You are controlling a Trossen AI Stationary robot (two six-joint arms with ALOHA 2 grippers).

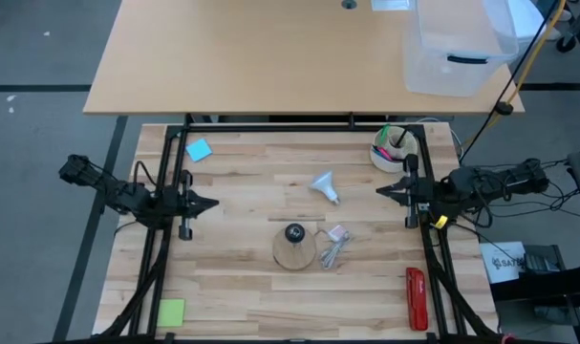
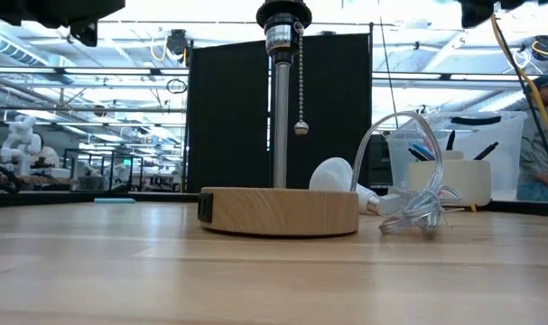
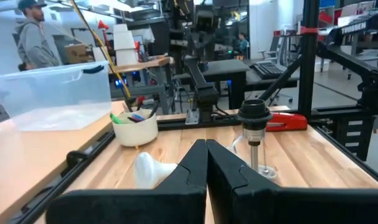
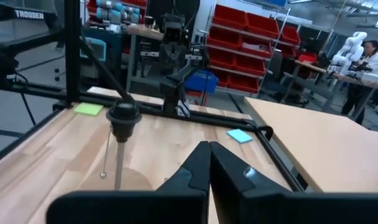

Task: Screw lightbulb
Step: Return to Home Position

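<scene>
The white lightbulb [image 1: 325, 185] lies on its side on the wooden table, just beyond the middle; it also shows in the low view [image 2: 335, 174] and the left wrist view [image 3: 150, 169]. The round wooden base [image 1: 294, 247] stands nearer, with a post carrying a black socket [image 2: 283, 27] and a pull chain [image 2: 301, 81]. A clear cable [image 1: 333, 247] lies coiled beside the base. My left gripper [image 1: 211, 203] is shut and empty at the table's left side. My right gripper [image 1: 383, 190] is shut and empty at the right side. Both point level toward the middle.
A white cup of pens [image 1: 392, 150] stands at the far right, and a red tool [image 1: 416, 297] lies at the near right. A blue note [image 1: 199, 150] and a green note [image 1: 171, 311] lie on the left. A clear bin [image 1: 459, 43] sits on the far table.
</scene>
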